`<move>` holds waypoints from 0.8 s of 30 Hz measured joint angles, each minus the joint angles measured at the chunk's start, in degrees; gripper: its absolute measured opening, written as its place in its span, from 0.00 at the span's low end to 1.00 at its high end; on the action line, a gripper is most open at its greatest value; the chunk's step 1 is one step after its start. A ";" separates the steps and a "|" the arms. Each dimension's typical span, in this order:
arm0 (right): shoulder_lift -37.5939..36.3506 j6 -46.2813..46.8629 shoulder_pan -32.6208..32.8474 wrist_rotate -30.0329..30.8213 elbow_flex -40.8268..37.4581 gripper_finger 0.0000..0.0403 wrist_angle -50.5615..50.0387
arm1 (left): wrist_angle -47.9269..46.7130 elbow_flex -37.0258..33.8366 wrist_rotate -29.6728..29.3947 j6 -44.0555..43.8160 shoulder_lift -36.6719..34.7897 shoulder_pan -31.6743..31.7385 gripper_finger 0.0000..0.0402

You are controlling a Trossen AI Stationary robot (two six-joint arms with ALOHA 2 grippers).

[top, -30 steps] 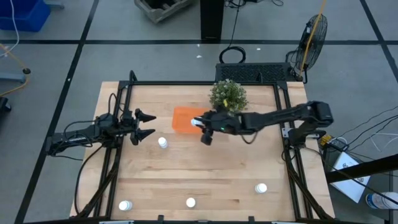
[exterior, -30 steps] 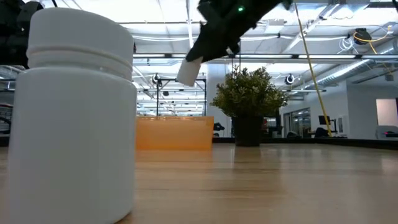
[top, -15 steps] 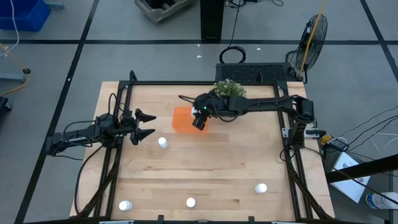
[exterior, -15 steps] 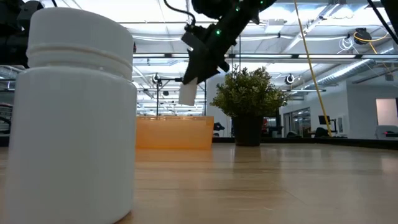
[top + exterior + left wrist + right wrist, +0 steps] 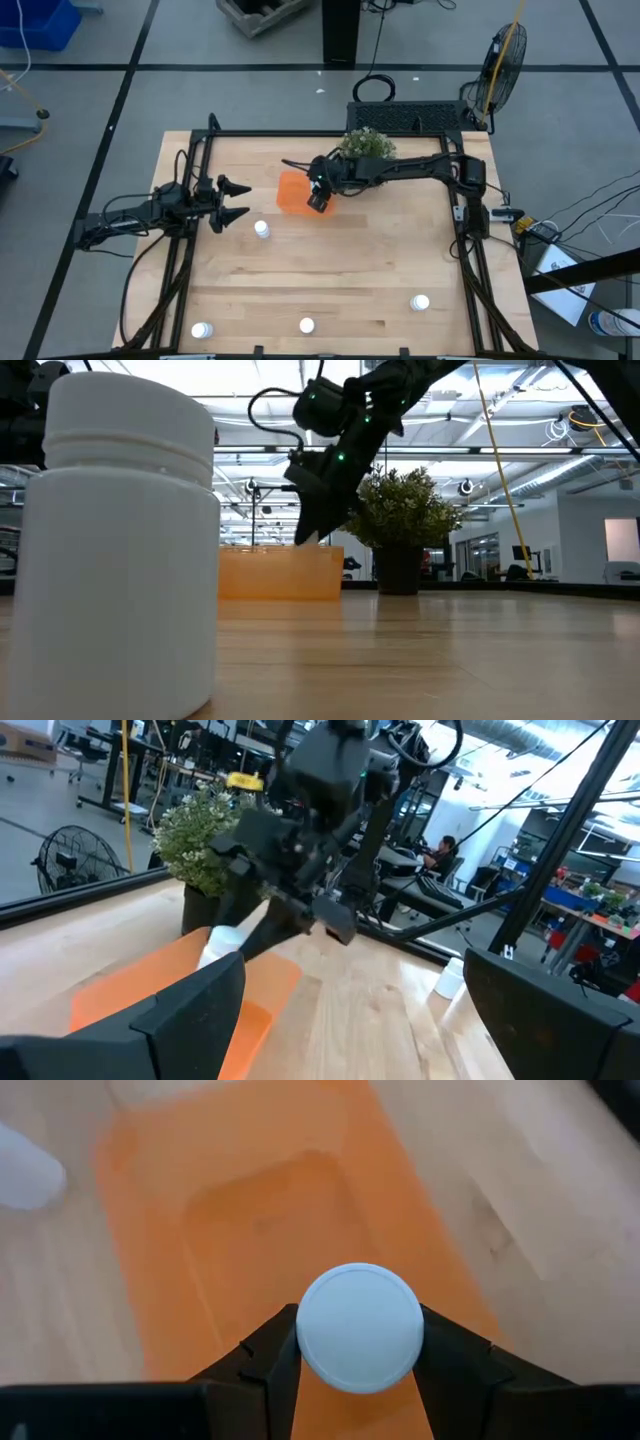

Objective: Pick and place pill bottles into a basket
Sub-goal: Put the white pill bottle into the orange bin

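The right tool reaches far across the table, fingers clamped. The left tool hangs spread wide at its side.

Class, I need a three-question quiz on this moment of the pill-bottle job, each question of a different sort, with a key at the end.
1. True or false: the right tool is shut on a pill bottle above the orange basket.
2. How many pill bottles stand on the table in the high view? A) two B) four C) six
3. Fill in: the left tool waits open at the table's ____ side, nothing between its fingers.

Key
1. True: the wrist view shows the white cap gripped between both fingers, with the basket floor beneath.
2. B: one near the left tool, three along the near edge.
3. left
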 joint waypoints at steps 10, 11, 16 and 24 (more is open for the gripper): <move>1.54 1.58 -0.88 -0.01 0.02 0.38 0.12 | -0.07 0.00 0.02 0.03 0.00 0.00 0.94; 1.62 1.67 -0.91 -0.01 0.02 0.38 -0.18 | -0.07 0.00 0.02 0.00 0.00 0.00 0.94; 1.59 1.71 -0.96 -1.58 0.02 0.38 -0.20 | -0.07 0.00 0.04 -0.05 0.00 0.00 0.94; 1.60 1.71 -0.93 -2.85 0.02 0.45 -0.16 | -0.07 0.00 0.07 -0.15 0.00 0.00 0.94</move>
